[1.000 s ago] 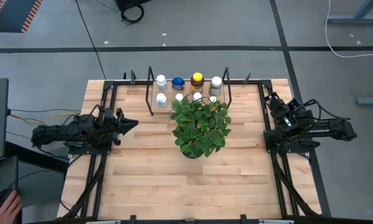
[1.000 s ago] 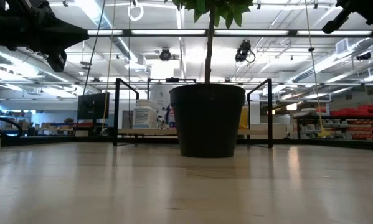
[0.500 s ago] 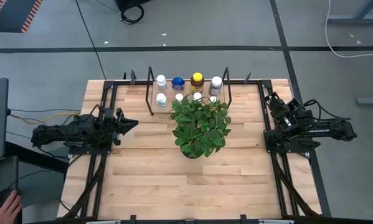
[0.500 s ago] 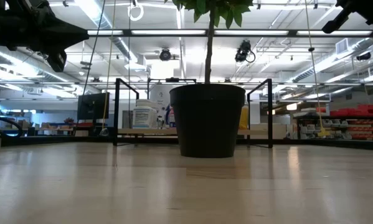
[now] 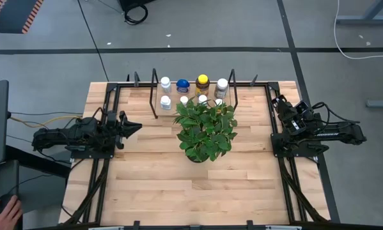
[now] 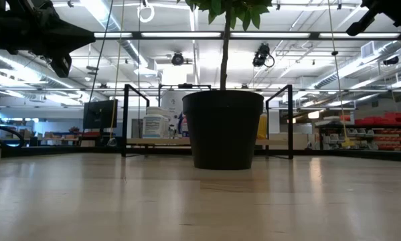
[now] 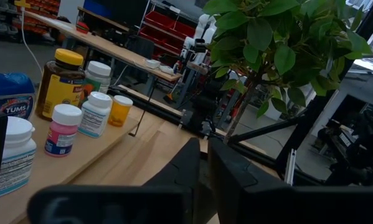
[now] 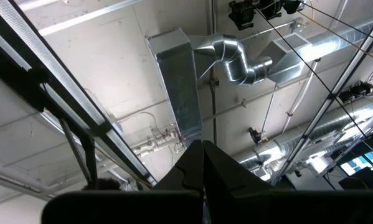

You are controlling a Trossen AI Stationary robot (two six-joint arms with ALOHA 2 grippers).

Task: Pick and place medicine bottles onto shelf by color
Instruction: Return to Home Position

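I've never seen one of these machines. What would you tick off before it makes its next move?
1. Left pincer empty: ok, shut on nothing, at the left side of the table.
2. Right pincer empty: ok, shut, at the right side, aimed at the ceiling.
3. Medicine bottles off the bare table: ok, those seen stand on the shelf.
4. Bottles upright: ok in the left wrist view.
5. Front row in full view: not ok, the plant covers part.
6. Grouped by colour: cannot tell.
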